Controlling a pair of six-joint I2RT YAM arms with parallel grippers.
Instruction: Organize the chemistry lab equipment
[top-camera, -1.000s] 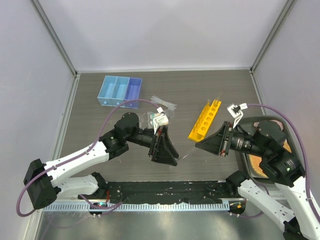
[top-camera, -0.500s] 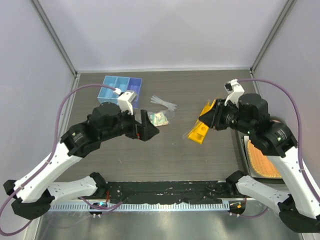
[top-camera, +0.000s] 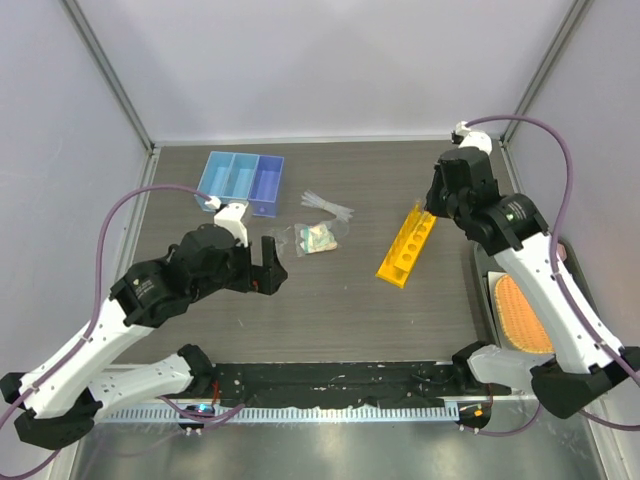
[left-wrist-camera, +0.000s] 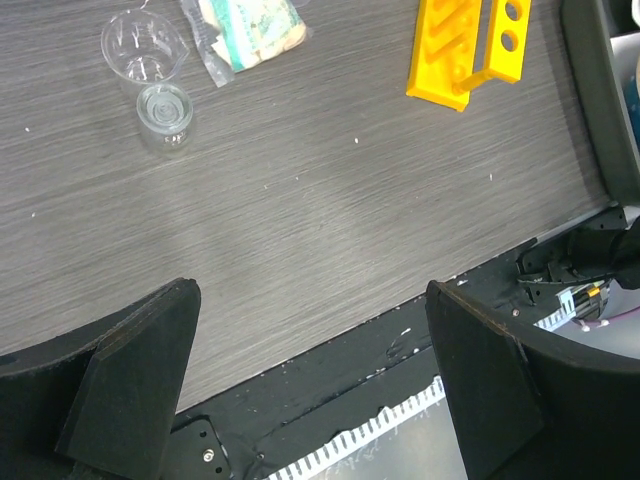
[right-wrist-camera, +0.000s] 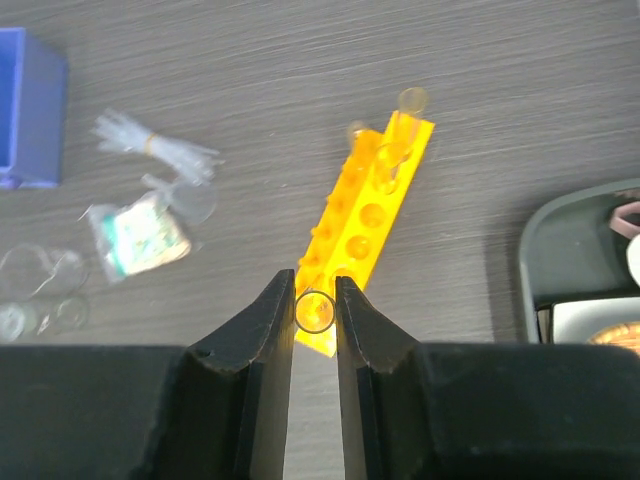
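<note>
The yellow rack (top-camera: 408, 245) lies right of centre; it also shows in the right wrist view (right-wrist-camera: 368, 215) with two clear tubes (right-wrist-camera: 398, 135) in its far holes. My right gripper (right-wrist-camera: 315, 312) is shut on a clear tube (right-wrist-camera: 315, 311), held upright above the rack's near end; in the top view it (top-camera: 437, 203) points down by the rack's far end. My left gripper (left-wrist-camera: 310, 390) is open and empty, raised over the table's near part. The packet (top-camera: 318, 238), droppers (top-camera: 328, 207), a tiny beaker (left-wrist-camera: 145, 45) and a small clear item (left-wrist-camera: 163, 108) lie left of the rack.
A blue divided box (top-camera: 240, 180) stands at the back left. A dark tray (top-camera: 482, 285) with the orange mat (top-camera: 522, 315) sits at the right edge. The black base rail (top-camera: 330, 380) runs along the near edge.
Both arms have pulled apart from the middle. The left gripper moved left and back from the packet. The right gripper swung to the far right and points down over the rack with the tube.
</note>
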